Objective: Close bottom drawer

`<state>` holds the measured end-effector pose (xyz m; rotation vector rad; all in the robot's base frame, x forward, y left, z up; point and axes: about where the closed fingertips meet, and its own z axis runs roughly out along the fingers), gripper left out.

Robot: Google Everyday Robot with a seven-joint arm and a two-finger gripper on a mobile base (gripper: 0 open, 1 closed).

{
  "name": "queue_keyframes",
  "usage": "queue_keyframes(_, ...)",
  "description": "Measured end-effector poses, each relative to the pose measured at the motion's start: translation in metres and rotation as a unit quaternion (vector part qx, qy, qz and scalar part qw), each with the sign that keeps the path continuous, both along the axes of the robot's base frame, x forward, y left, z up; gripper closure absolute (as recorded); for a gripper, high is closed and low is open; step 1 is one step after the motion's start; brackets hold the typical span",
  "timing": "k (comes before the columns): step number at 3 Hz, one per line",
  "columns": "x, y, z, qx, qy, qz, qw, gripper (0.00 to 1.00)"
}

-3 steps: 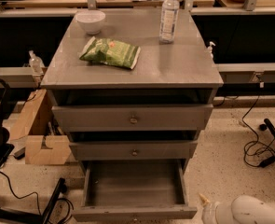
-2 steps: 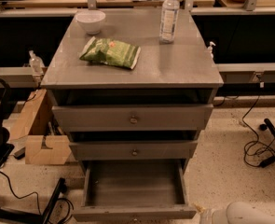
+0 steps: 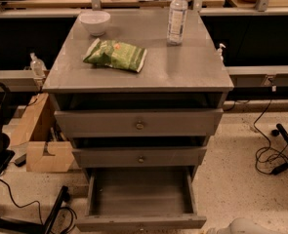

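A grey desk (image 3: 133, 77) with three drawers stands in the middle of the room. The top drawer (image 3: 109, 123) and the middle drawer (image 3: 109, 156) are each out a little way, and each shows one small round knob at its centre. The bottom drawer (image 3: 141, 194) is at 6 o'clock, low against the floor and pulled far out, so I look straight down into its bare grey inside. Its front lies along the lower edge of the view.

The tool (image 3: 234, 226) is at about 5 o'clock from that drawer, just off the drawer's right front corner. Only a pale rounded part of it pokes up from the lower edge, and I cannot tell whether it is released or clenched. It does not look to be touching the drawer.

On the desk top lie three things:
- one white bowl (image 3: 94, 21) at 11 o'clock
- one clear water bottle (image 3: 177, 16), upright at 1 o'clock
- one green snack bag (image 3: 115, 55), lying flat near the middle, closer to the bowl

On the floor at 9 o'clock sits one cardboard box (image 3: 43, 155), just beside the desk. At 3 o'clock black cables (image 3: 268, 155) loop across the speckled floor.
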<state>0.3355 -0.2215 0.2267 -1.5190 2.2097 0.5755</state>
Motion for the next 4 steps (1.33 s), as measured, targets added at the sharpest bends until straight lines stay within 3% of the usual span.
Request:
queue_keyframes(1,-0.001,0.007,-0.043,0.018,0.029,0.009,0.9994,0.85)
queue_keyframes(2,0.001,0.009,-0.053,0.022,0.034,0.007,0.9992,1.0)
queue_keyframes(4,0.005,0.019,-0.066,0.02,0.042,0.006,0.9989,1.0)
